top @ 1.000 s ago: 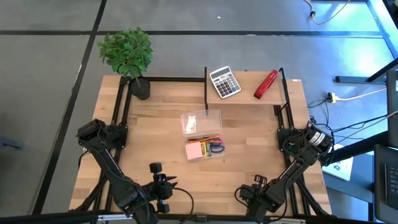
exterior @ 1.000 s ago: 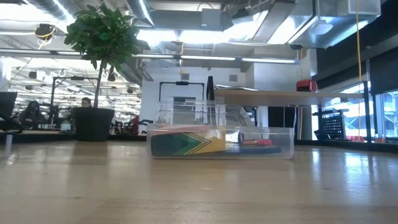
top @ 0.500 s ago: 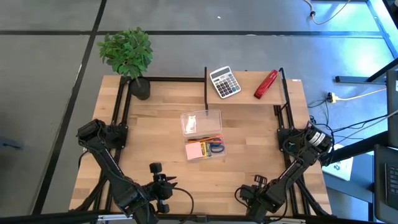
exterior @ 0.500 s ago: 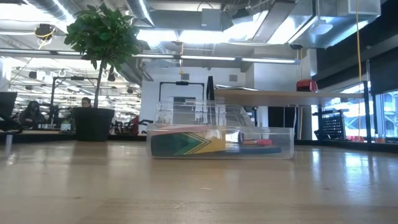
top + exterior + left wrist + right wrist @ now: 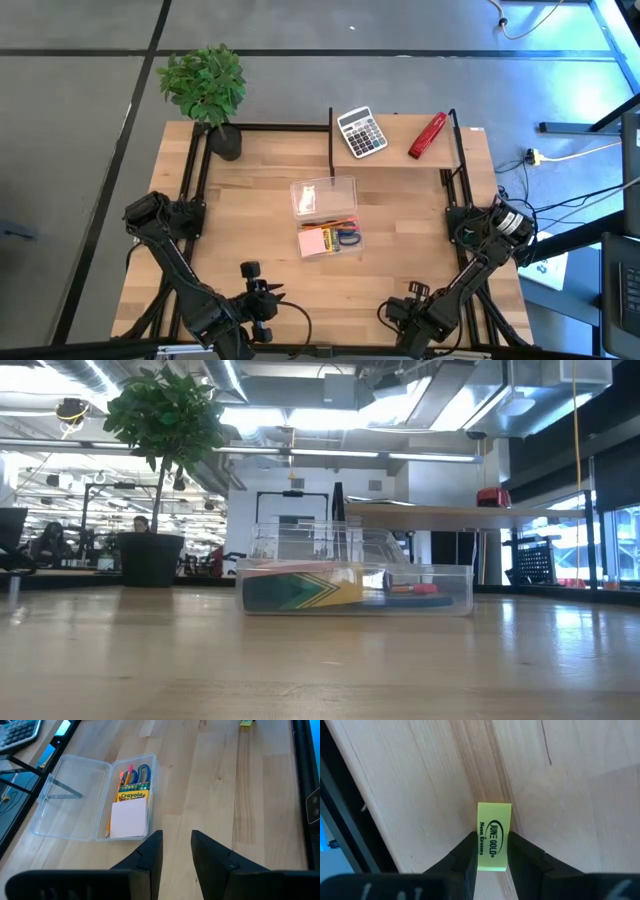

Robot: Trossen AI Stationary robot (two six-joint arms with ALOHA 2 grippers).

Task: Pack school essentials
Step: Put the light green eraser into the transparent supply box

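Note:
A clear plastic box [image 5: 330,240] stands open mid-table, its lid [image 5: 72,795] lying flat on the far side. Inside lie the green-yellow crayon box [image 5: 132,796], the pink note pad [image 5: 129,819], the blue-handled scissors [image 5: 143,771] and orange pencils [image 5: 121,782]. The dark pen does not show. The tiny yellow piece, an eraser [image 5: 493,817], is near the table's near right edge, at my right gripper [image 5: 493,836], which is shut on it. My left gripper [image 5: 176,834] hangs open at the near edge, left of the box, touching nothing. My right gripper has the yellow eraser pinched between its two fingers by the long sides of one end [image 5: 493,857]. The fingers come from above, pointing down, and lie along the eraser. Its other end [image 5: 495,810] sticks out past the fingertips. Whether it is lifted off the wood, I cannot tell.
A grey calculator [image 5: 361,131] and a red stapler [image 5: 428,135] sit on a raised shelf at the far right. A potted plant [image 5: 210,95] stands at the far left corner. Black rails [image 5: 195,170] run along the table's sides. Bare wood [image 5: 410,225] lies between the box and my right gripper.

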